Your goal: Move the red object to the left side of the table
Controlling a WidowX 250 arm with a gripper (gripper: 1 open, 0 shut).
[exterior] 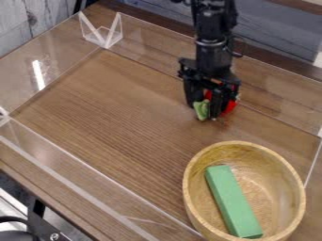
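Two fingers of my gripper [210, 105] are straddling the toy strawberry [216, 105] from directly above (green stub [199, 111] pointing left); I cannot tell if they're clamping yet.

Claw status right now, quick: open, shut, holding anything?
Claw: down around the red object, fingers either side of it; whether it grips yet cannot be told.

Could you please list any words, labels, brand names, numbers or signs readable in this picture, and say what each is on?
None: no readable text on the gripper, the red object, the green block, the bamboo bowl, the table or its acrylic walls.
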